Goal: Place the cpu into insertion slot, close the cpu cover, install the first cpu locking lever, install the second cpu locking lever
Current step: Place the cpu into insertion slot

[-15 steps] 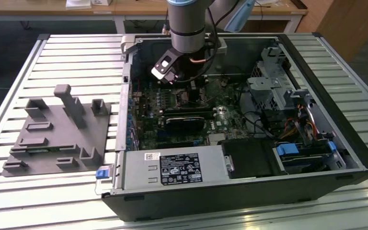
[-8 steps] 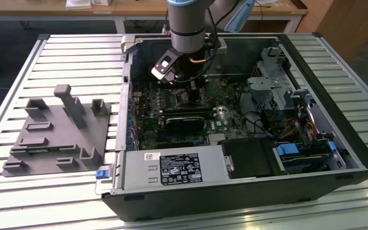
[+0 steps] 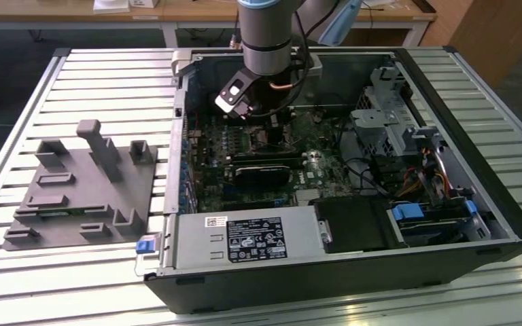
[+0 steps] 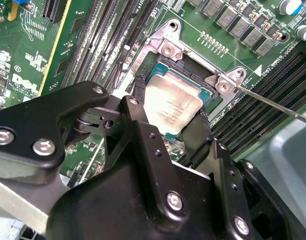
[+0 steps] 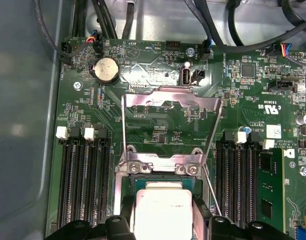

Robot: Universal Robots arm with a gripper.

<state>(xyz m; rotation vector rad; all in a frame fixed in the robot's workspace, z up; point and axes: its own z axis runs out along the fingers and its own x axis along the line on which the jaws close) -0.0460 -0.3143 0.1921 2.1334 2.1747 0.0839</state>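
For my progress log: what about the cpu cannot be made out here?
Second wrist view: the gripper hides two edges of the cpu, so seating in the insertion slot is unclear.
First wrist view: the picture edge cuts off the cpu.
Exterior view: arm hides the slot.

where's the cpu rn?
In both wrist views the cpu is held in the gripper at the insertion slot, memory slots either side, cpu cover open.
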